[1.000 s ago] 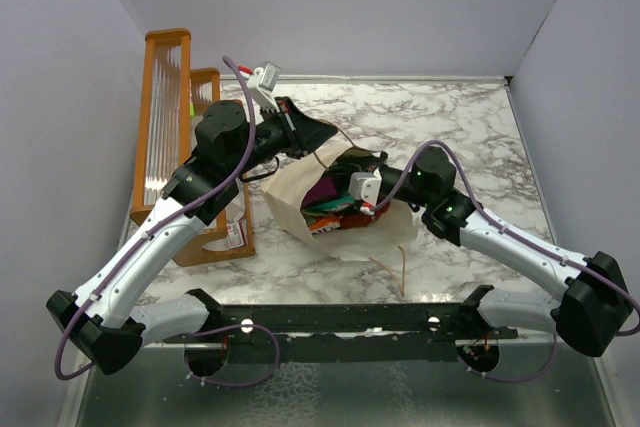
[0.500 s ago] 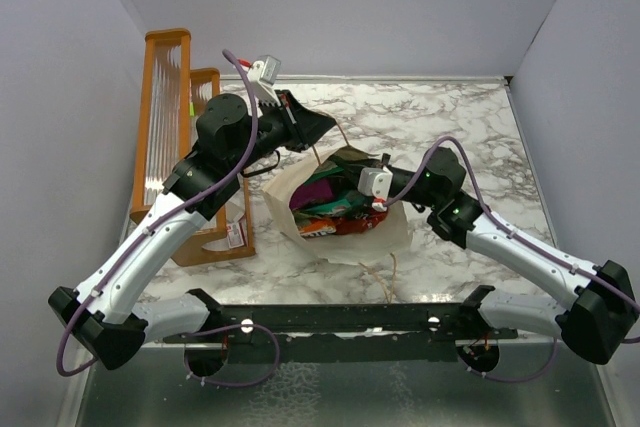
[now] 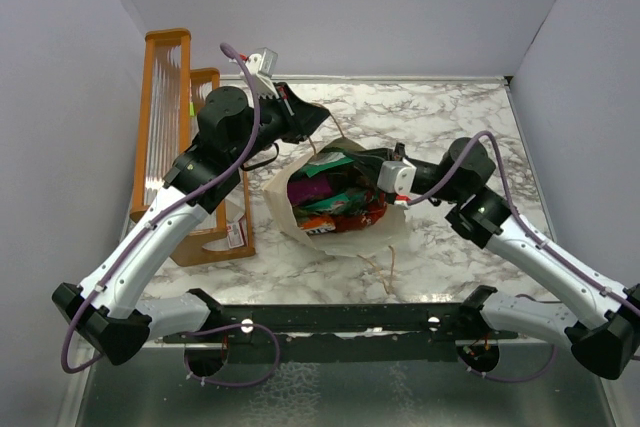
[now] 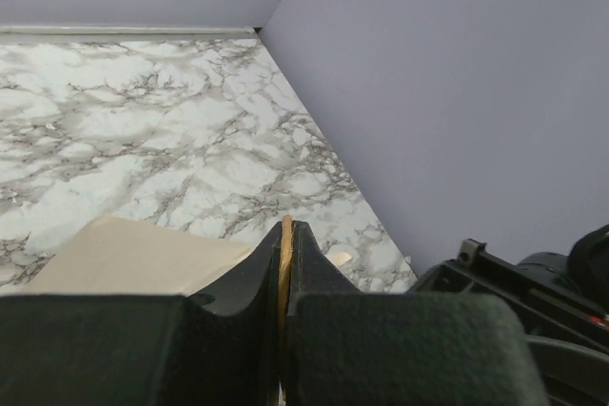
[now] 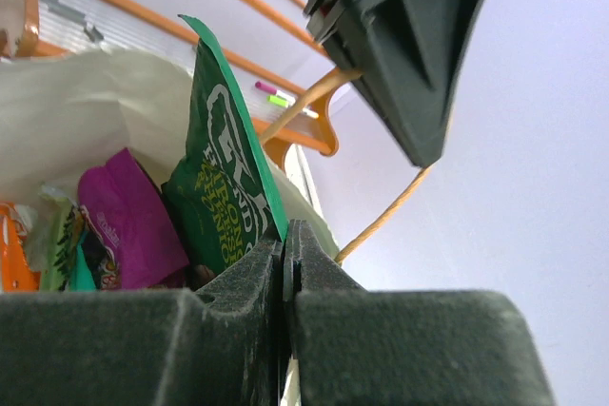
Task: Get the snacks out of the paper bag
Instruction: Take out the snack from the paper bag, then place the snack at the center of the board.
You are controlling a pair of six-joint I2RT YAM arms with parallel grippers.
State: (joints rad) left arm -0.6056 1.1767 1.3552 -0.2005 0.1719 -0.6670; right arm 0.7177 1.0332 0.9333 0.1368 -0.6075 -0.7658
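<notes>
Left gripper (image 3: 322,121) and right gripper (image 3: 352,157) sit near each other, both clamped shut.

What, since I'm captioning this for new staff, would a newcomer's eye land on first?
The large cream-white paper bag sits mid-table, its mouth stuffed with glossy colourful snack packets. The left gripper is shut on its thin tan loop handle, while the right gripper pinches a green chip bag at the bag's mouth.

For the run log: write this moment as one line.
left pincer: shut on bag handle | right pincer: shut on green chip bag at paper bag mouth | purple pouch: inside bag
</notes>
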